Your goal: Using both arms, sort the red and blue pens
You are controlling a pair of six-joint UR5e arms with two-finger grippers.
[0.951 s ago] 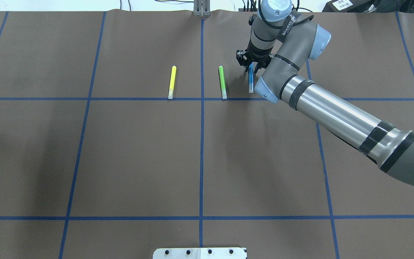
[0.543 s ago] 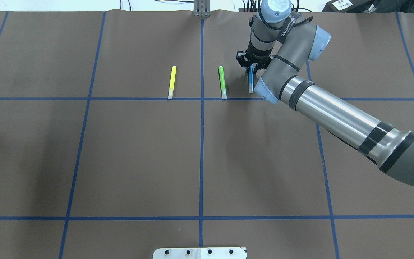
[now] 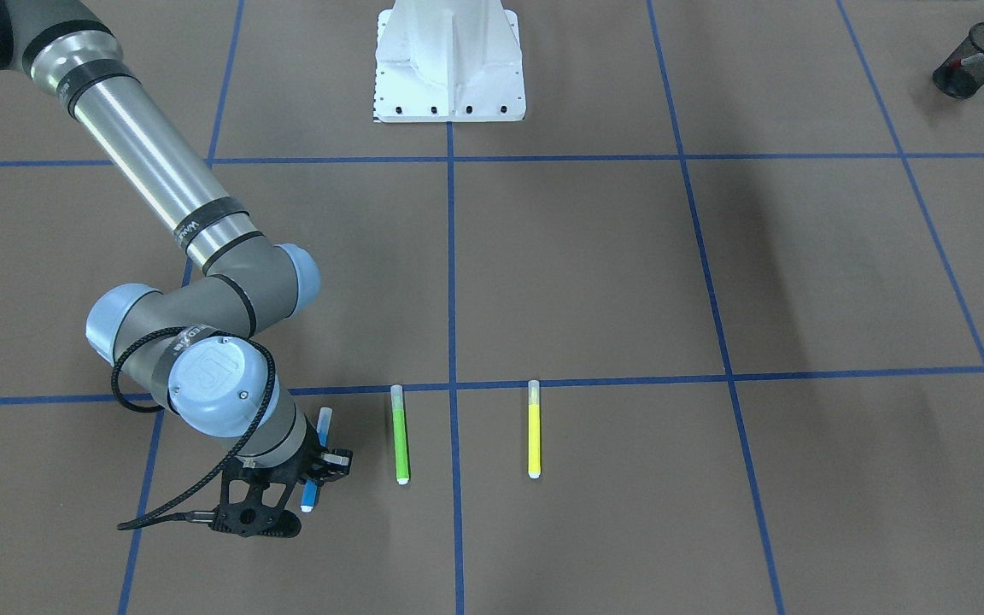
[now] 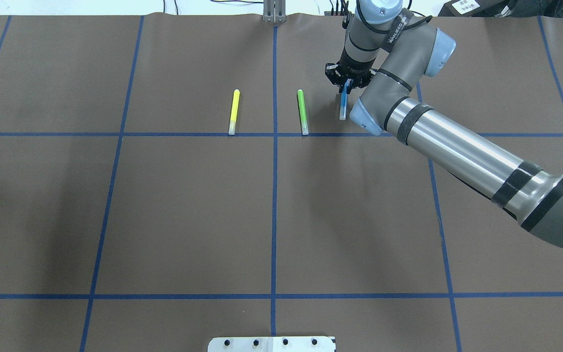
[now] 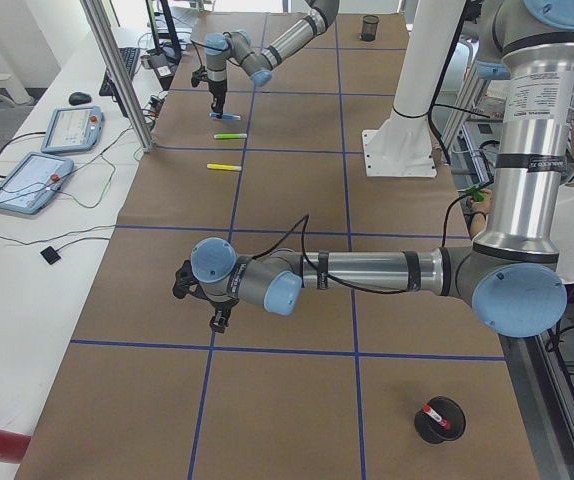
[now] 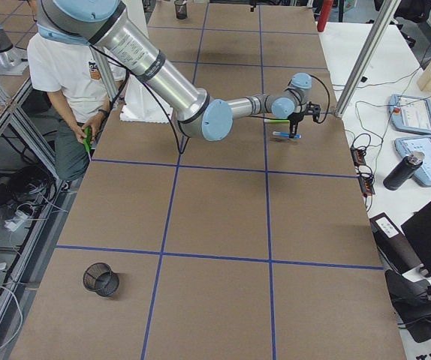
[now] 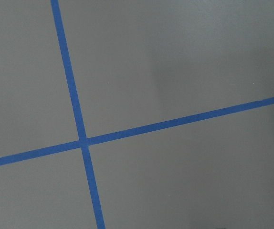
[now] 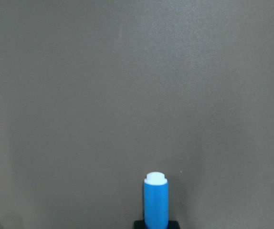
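Overhead exterior camera first: we see the black two-finger right gripper (image 4: 344, 87) at the far side of the brown mat with blue tape lines (image 4: 188, 210). It points down, fingers clamped on the slim blue pen with a pale translucent cap (image 4: 343, 106). The grip sits around the pen's middle, and the barrel runs out from the gripper toward the robot, cap end nearest the base. Whether the pen touches the mat, we cannot tell. Over to the right wrist camera, and the blue barrel pokes up from the bottom edge, plain mat behind it.

On the gripper's left, near it, lies the bright green plastic marker (image 4: 302, 111), parallel to the held pen. Further left again is the yellow plastic marker (image 4: 233, 111), parallel too.

Now the exterior left camera: the black left gripper (image 5: 217, 318) hangs well above the mat at the table's left end, and we cannot tell whether its fingers are apart or together. Its wrist camera shows only mat and crossing tape. The white-barrelled red pen (image 5: 433, 413) stands tilted in a round black mesh cup (image 5: 437, 428), well apart from that gripper on its robot side, and far from the right gripper.
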